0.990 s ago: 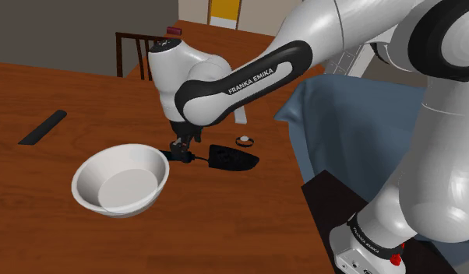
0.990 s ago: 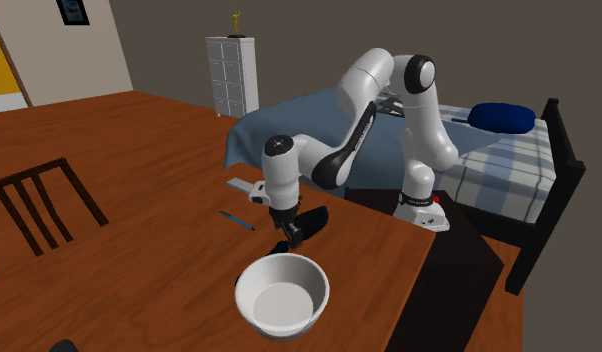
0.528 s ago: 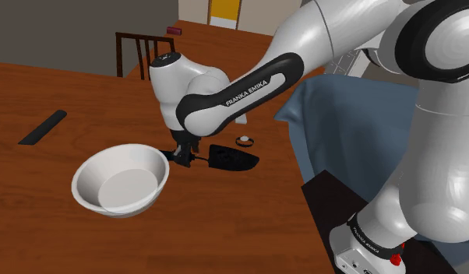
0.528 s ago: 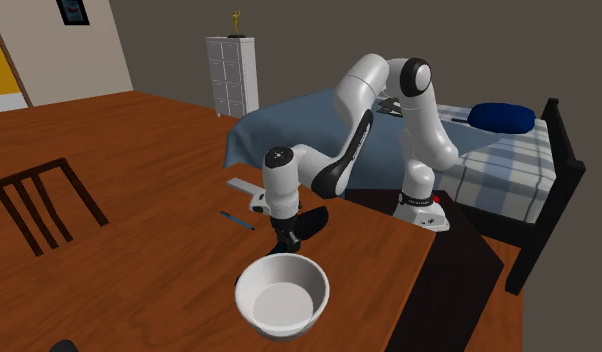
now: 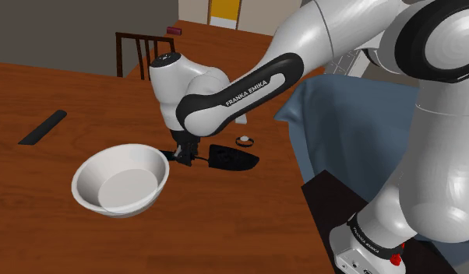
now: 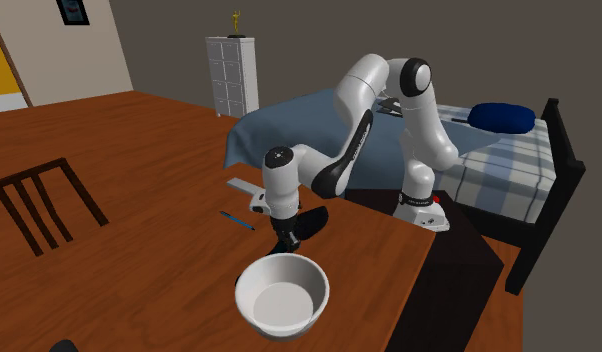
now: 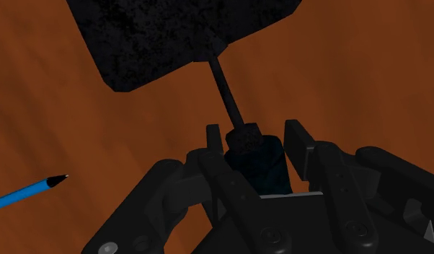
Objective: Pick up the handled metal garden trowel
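The trowel lies flat on the brown wooden table (image 5: 225, 218). Its black blade (image 5: 233, 158) (image 6: 311, 222) (image 7: 172, 36) joins a thin shank to a dark handle (image 7: 255, 159). My gripper (image 5: 182, 153) (image 6: 282, 243) (image 7: 257, 144) points down onto the handle end, just beside the white bowl (image 5: 120, 180). In the wrist view the two black fingers (image 7: 217, 142) press against both sides of the handle, shut on it. The trowel still rests on the table.
The white bowl (image 6: 283, 293) stands close to the gripper. A blue pen (image 7: 28, 191) (image 6: 237, 219) lies nearby. A black flat bar (image 5: 43, 127), a small white round thing (image 5: 245, 141) and a chair (image 5: 139, 50) are further off. A bed (image 6: 509, 140) stands behind the stand.
The hand has sunk a little onto the trowel's handle and the fingers, open a second ago, have closed on it. The trowel has not moved.
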Robot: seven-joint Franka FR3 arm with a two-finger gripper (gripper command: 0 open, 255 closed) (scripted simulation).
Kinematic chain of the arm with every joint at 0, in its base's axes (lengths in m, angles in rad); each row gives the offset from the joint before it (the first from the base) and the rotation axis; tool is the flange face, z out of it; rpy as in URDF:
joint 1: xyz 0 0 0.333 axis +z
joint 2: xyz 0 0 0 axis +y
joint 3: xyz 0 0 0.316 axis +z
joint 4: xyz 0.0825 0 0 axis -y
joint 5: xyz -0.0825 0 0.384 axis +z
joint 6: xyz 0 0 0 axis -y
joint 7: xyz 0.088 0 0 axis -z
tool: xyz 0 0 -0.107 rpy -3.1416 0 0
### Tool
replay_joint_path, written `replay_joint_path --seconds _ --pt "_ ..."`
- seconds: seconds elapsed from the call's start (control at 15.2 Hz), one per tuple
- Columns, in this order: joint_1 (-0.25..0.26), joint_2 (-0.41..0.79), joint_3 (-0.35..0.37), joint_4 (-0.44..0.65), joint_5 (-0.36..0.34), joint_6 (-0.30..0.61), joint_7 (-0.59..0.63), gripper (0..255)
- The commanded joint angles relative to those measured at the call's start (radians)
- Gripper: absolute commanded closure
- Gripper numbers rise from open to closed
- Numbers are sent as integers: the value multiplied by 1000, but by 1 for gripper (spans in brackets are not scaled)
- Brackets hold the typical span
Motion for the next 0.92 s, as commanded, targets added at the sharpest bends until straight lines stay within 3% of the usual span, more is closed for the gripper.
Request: replay_joint_path --seconds 0.0,0.86 --pt "0 1 0 -1 0 2 1 255" --pt "-13 -92 22 52 54 -132 -49 255"
